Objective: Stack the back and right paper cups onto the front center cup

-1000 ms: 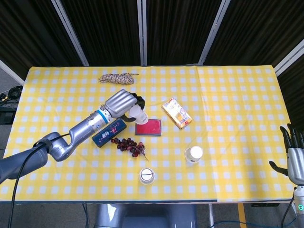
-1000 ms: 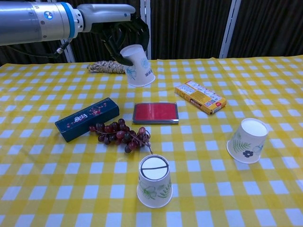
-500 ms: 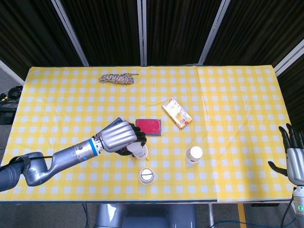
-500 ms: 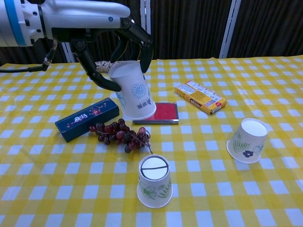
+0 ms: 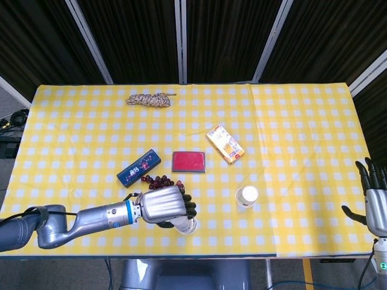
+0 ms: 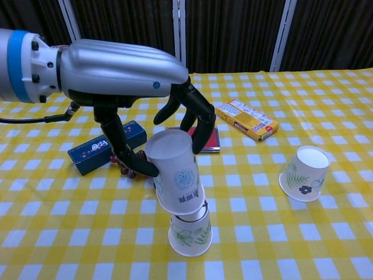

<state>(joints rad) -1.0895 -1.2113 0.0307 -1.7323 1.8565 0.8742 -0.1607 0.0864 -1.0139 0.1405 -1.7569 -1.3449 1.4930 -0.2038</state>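
**Upside-down cup held right over the front cup**

An inverted paper cup (image 6: 175, 172) is gripped by the left hand (image 6: 125, 76), with the fingers (image 6: 198, 114) wrapped down around its upper part and the thumb pressed against the other side. It's tilted a little, and its open rim is seen sitting over the top of the front center cup (image 6: 190, 236), which stands upside down directly beneath the hand. Whether it's fully seated can't be told from the chest view.

Off to the right of that hand, well apart, a 2nd loose cup (image 6: 303, 173) with a leaf print is seen inverted and standing on the yellow checked tablecloth (image 6: 326, 245).

Just behind the hand, the grapes (image 5: 158, 180) are mostly hidden in the chest view. A dark blue box (image 6: 96, 153) is seen behind it to the left, a red flat case (image 5: 188, 161) behind it, and a yellow snack box (image 6: 246, 119) further back to the right. A coil of rope (image 5: 148, 99) is lying at the far edge.

The right hand (image 5: 375, 196) is parked at the table's right edge, fingers spread upward, nothing in it.
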